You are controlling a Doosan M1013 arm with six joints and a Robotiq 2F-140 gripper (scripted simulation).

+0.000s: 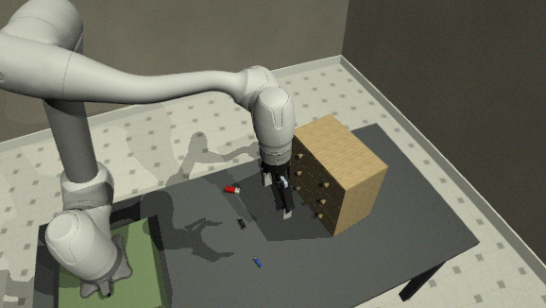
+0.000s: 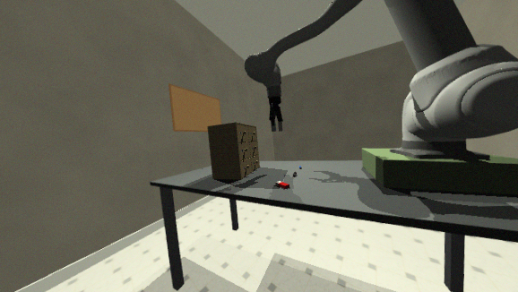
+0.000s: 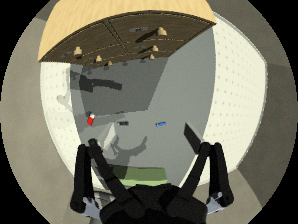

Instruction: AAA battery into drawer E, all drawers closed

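While every drawer [image 1: 308,184] [image 2: 249,152] [image 3: 187,37] of the chest [image 1: 340,151] [image 2: 224,152] [image 3: 125,7] looks pushed in, we judge ourselves to be at the opening step, with the battery not yet picked up. Our fingers [image 1: 278,197] [image 2: 277,128] are spread wide with nothing between them, up in front of the chest and higher than its top.

The slim blue stick [image 1: 257,262] [image 2: 300,167] [image 3: 161,124], most likely our AAA battery, lies on the table [image 1: 401,246] [image 2: 323,188] [image 3: 185,90], out from the chest's front. A small dark piece [image 1: 242,223] [image 2: 295,174] [image 3: 123,123] lies out from that front too, between the blue stick and a red piece with a pale end [image 1: 231,190] [image 2: 283,184] [image 3: 91,119]. We cannot read the drawer letters, so we must settle which one is E first.

Next, we should bring the fingers down beside the chest's front, close them on E's knob and draw straight out, stopping short of half the drawer's length so it doesn't droop. A crooked tug could turn the chest. Then we can fetch the battery and drop it in.
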